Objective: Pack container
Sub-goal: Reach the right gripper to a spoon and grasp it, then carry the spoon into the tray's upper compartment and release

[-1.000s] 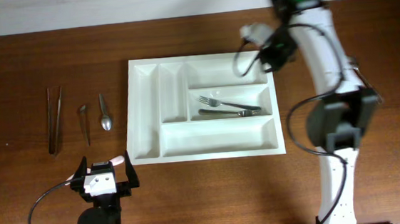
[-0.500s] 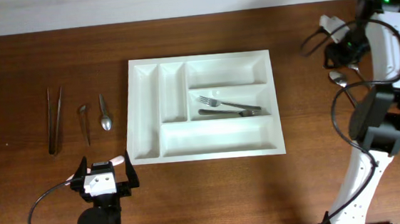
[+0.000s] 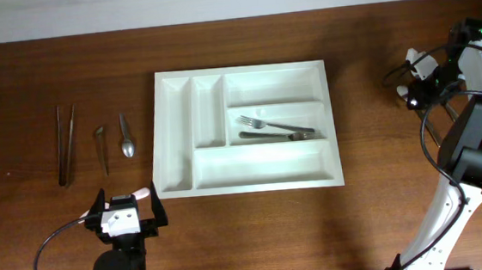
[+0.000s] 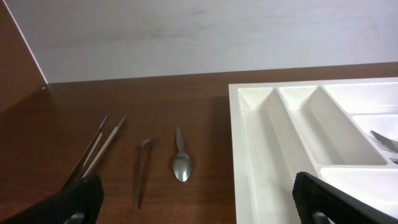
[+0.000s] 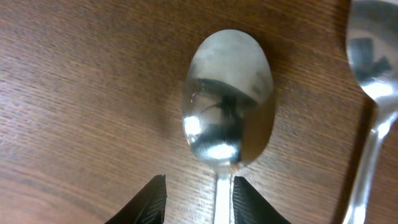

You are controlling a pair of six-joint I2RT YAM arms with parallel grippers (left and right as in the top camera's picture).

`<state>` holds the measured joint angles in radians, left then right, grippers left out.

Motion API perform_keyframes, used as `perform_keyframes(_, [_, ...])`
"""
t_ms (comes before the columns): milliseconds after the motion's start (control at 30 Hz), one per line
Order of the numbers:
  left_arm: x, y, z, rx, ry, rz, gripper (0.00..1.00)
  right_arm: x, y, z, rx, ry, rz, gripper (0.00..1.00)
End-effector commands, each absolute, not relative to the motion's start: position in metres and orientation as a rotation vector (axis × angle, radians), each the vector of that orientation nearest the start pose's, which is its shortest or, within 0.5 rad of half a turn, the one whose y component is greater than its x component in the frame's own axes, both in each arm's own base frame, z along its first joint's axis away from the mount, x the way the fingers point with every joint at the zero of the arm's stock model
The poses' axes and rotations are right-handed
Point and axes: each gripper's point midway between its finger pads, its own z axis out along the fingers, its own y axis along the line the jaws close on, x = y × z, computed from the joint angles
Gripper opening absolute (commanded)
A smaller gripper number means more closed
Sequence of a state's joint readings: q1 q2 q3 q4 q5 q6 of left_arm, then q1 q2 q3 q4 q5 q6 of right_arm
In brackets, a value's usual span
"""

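Container (image 3: 254, 188): long axis across table (image 3: 377, 219), well left of right gripper (image 5: 198, 196), which is parted narrowly astride spoon (image 5: 229, 112) handle; left gripper (image 3: 127, 202) nearer, spread wide.

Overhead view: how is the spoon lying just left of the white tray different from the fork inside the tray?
The spoon lies on the bare table, left of the tray; the fork lies inside the tray's middle long compartment. The spoon ends in a round bowl, the fork in tines. The spoon runs up-down in the picture, the fork mostly sideways. Both are shiny metal.
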<state>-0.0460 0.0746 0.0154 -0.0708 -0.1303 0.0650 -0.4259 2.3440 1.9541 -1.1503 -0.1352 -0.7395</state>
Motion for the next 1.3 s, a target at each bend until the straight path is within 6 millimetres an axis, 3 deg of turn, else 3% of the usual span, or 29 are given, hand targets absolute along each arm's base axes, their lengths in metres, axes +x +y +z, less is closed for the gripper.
perform_keyframes(0, [0.248,0.011,0.146,0.016,1.7,0.135,0.99,0.425,-0.17,0.018,-0.487,3.001,0.145,0.35])
perform_keyframes(367, [0.248,0.011,0.146,0.016,1.7,0.135,0.99,0.416,-0.169,-0.011,-0.448,3.013,0.163,0.34])
perform_keyframes(400, [0.248,0.011,0.146,0.016,1.7,0.135,0.99,0.416,-0.165,-0.015,-0.417,3.005,0.19,0.14])
perform_keyframes(433, [0.248,0.011,0.146,0.016,1.7,0.135,0.99,0.417,-0.162,-0.015,-0.414,2.996,0.212,0.06])
perform_keyframes(500, [0.248,0.011,0.146,0.016,1.7,0.135,0.99,0.42,-0.158,-0.013,-0.414,2.976,0.246,0.04])
perform_keyframes(633, [0.248,0.011,0.146,0.016,1.7,0.135,0.99,0.434,-0.152,0.001,-0.354,2.933,0.281,0.04])
perform_keyframes(833, [0.248,0.011,0.146,0.016,1.7,0.135,0.99,0.471,-0.125,0.061,-0.454,2.811,0.284,0.04])
perform_keyframes(1000, [0.248,0.011,0.146,0.016,1.7,0.135,0.99,0.502,-0.081,0.113,-0.595,2.692,0.269,0.04])
perform_keyframes(1133, [0.248,0.011,0.146,0.016,1.7,0.135,0.99,0.52,-0.02,0.152,-0.812,2.543,0.287,0.04])
perform_keyframes(1267, [0.248,0.011,0.146,0.016,1.7,0.135,0.99,0.522,0.044,0.165,-1.13,2.391,0.265,0.04])
